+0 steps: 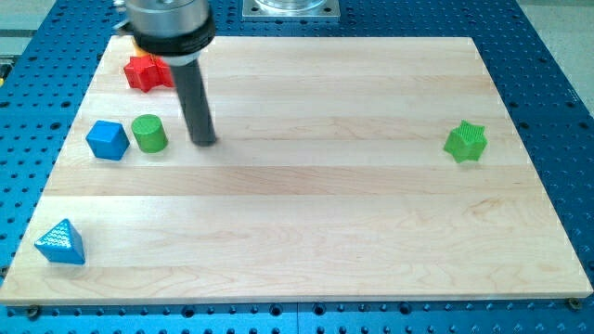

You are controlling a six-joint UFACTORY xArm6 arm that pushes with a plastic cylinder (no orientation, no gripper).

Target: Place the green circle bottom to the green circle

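Several blocks on the bench, tip beside the green circle

Several coloured blocks lie on the wooden bench (306,213), placed here by the green circle (148,134), a short cylinder near the view's left edge. My tool is a plain dark rod with nothing to clench or release; my tip (204,142) rests on the bench just to the view's right of the green circle, close but not touching. Toward the view's top from the circle sits the red block (148,72), partly hidden by the arm. Far to the view's right of the circle lies the green star (465,141). Just to the circle's left, nearly touching, stands the blue cube (108,140). Well below the circle, toward the view's bottom left corner, lies the blue triangle (61,242).
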